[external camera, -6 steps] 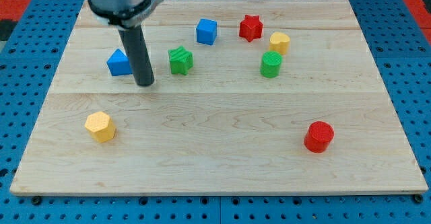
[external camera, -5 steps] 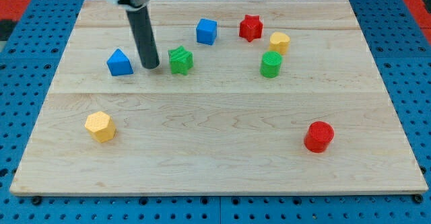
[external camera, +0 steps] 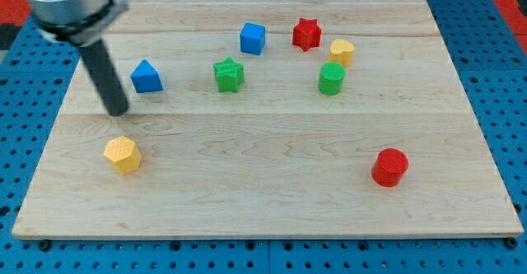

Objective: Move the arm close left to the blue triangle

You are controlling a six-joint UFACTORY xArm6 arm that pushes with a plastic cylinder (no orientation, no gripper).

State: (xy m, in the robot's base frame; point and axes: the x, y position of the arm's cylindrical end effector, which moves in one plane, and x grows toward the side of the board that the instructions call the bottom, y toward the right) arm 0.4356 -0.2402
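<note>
The blue triangle (external camera: 146,76) lies on the wooden board (external camera: 263,183) at the upper left. My tip (external camera: 118,110) rests on the board just below and left of the blue triangle, a small gap apart from it. The dark rod rises from the tip toward the view's upper left. A yellow hexagon block (external camera: 123,154) lies below the tip.
A green star (external camera: 228,74) lies right of the blue triangle. A blue cube (external camera: 253,38), a red star (external camera: 306,34), a yellow heart (external camera: 342,53) and a green cylinder (external camera: 331,79) sit at the upper right. A red cylinder (external camera: 389,167) sits at the lower right.
My tip has gone from the right side of the blue triangle to its lower left. The green star has shifted slightly right. The blue triangle sits about where it was.
</note>
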